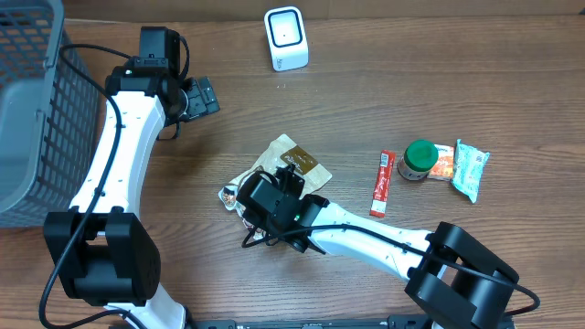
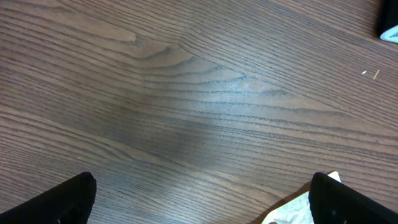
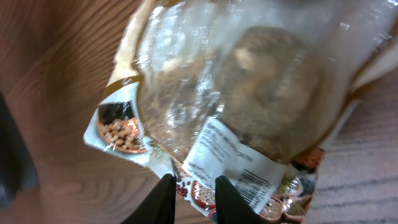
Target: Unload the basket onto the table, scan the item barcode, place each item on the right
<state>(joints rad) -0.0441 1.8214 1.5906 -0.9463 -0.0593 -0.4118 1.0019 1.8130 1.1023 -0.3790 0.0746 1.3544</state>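
Hovering over the snack bag (image 1: 297, 157), the right tool (image 3: 194, 190) points down at the bag's printed lower edge. Its two fingertips (image 3: 165, 198) stand slightly parted with a narrow gap, and a strip of the bag's print shows through that gap. Nothing is clamped between them. I cannot tell whether the tips touch the film.

The bag lies flat on the tabletop (image 1: 457, 82) near the middle, partly hidden in the overhead view by the right arm's wrist. In the right wrist view its clear window faces up, showing brown contents. A white label (image 3: 239, 165) bearing a barcode sits on the lower part of the bag, just beside the fingertips.

The left tool (image 2: 202, 186) hangs over bare wood with its fingers spread as wide as they go. It holds nothing and touches nothing, and it is well apart from the bag, toward the far left.

The white scanner (image 1: 286, 38) stands upright at the far edge of the tabletop, well apart from the bag. A grey mesh basket (image 1: 27, 110) sits at the left edge. To the right lie a red stick packet (image 1: 384, 183), a green-lidded jar (image 1: 419, 160) and a pale green packet (image 1: 471, 169), close together.
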